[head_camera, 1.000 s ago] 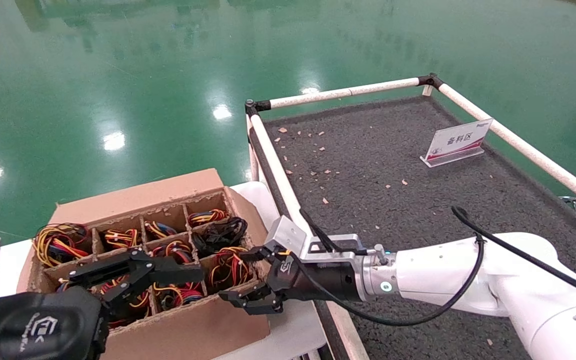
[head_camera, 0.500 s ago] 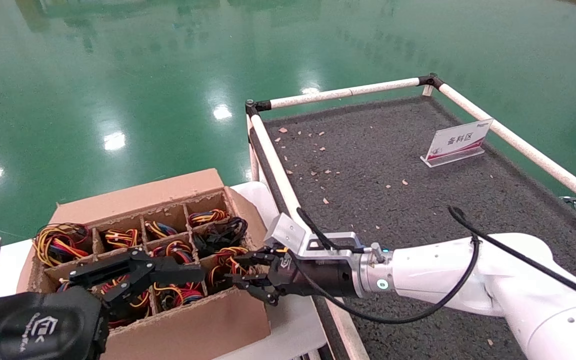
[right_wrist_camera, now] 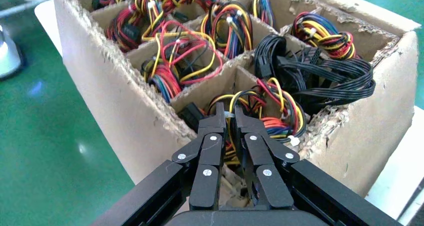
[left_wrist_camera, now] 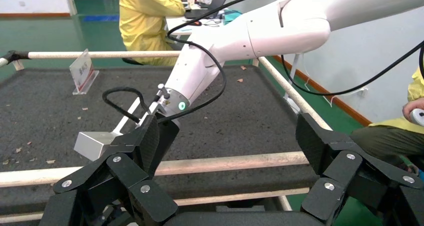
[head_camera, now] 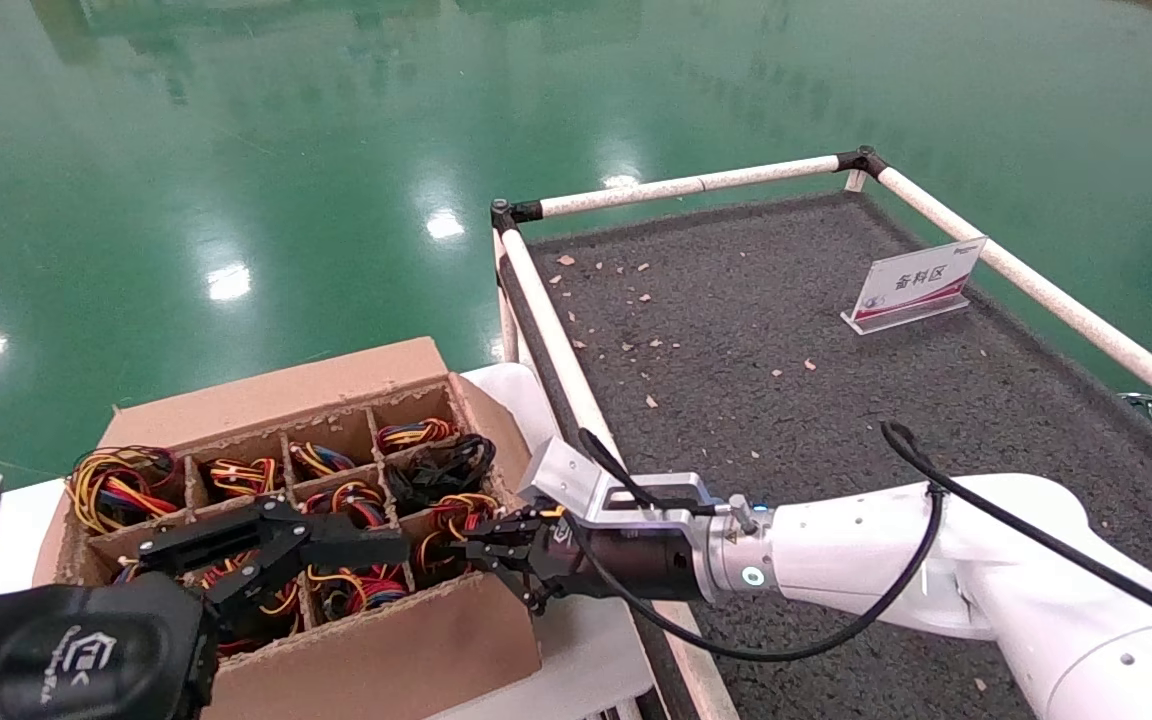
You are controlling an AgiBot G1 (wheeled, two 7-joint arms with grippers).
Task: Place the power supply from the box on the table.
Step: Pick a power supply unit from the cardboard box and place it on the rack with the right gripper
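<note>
With the right claw (right_wrist_camera: 227, 117) nearly closed at the wire bundle of the power supply (right_wrist_camera: 260, 108) in the near corner compartment of the box (head_camera: 386, 640), a firm grip on the unit is best secured before lifting toward the table (head_camera: 786, 330), while the left claw (head_camera: 336, 545) is held wide open over the box.

Glossy green floor (head_camera: 236, 150) all around. White placard (head_camera: 911, 283) with red strip, upright near the table's far right edge. Pale debris chips (head_camera: 626, 320) scattered toward its far left corner. Seated person in yellow (left_wrist_camera: 147, 16) beyond.
</note>
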